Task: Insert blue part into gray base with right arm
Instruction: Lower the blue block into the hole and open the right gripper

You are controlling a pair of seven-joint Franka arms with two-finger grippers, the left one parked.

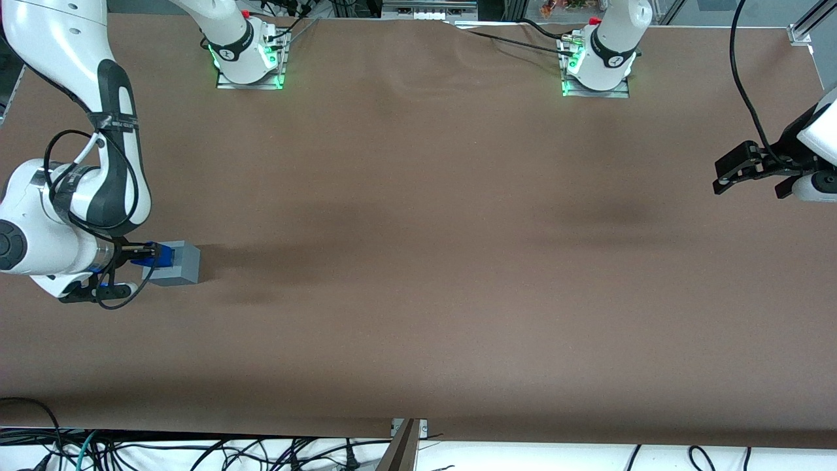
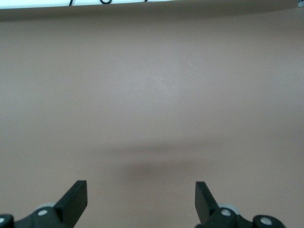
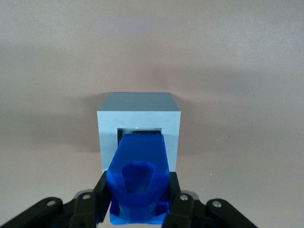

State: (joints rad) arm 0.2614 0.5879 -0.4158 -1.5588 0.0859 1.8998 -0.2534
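Observation:
The gray base (image 1: 175,263) lies on the brown table toward the working arm's end; in the right wrist view its recess (image 3: 138,137) faces the camera. The blue part (image 3: 137,178) is held between my black fingers, with its tip entering the recess of the gray base (image 3: 138,118). In the front view the blue part (image 1: 155,254) shows going into the base's top from above. My right arm's gripper (image 1: 140,254) is shut on the blue part, above the base.
The right arm (image 1: 72,203) bends low over the table's end. Two arm mounts (image 1: 248,65) (image 1: 595,72) with green lights stand at the table edge farthest from the front camera. Cables lie along the near edge (image 1: 196,451).

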